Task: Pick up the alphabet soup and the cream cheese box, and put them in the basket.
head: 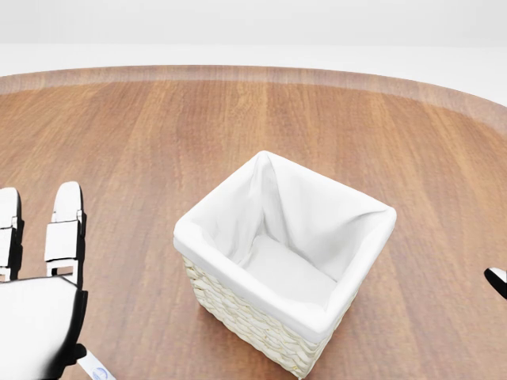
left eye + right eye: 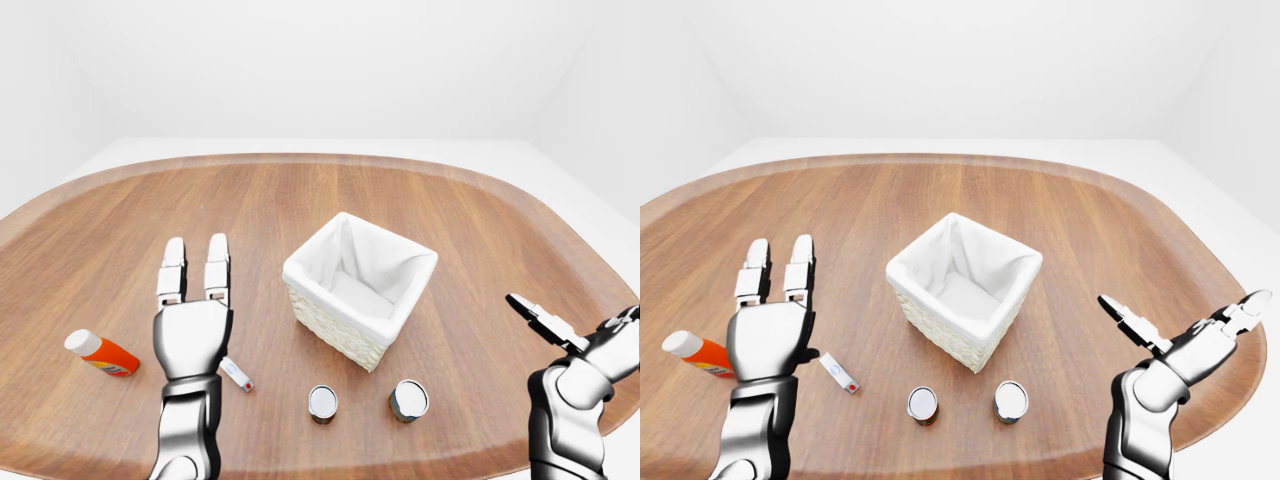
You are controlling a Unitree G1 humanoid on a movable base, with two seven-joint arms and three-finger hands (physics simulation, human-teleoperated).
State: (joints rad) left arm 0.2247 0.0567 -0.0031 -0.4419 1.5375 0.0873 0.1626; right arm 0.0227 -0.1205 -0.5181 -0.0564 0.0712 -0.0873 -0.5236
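Note:
The white-lined wicker basket (image 2: 335, 300) stands open and empty in the middle of the wooden table (image 2: 300, 195). Two small cans (image 2: 322, 403) (image 2: 409, 400) stand just below it in the left-eye view; their labels do not show, so I cannot tell which is the alphabet soup. A small flat white box with a blue mark (image 2: 238, 375) lies left of the cans, partly hidden by my left hand (image 2: 196, 250). That hand is open, fingers straight, above the table to the basket's left. My right hand (image 2: 1182, 312) is open and empty at the lower right.
An orange and white bottle (image 2: 100, 353) lies on its side at the far left. The table's curved edge runs along the top, left and right of the eye views. White floor and walls surround the table.

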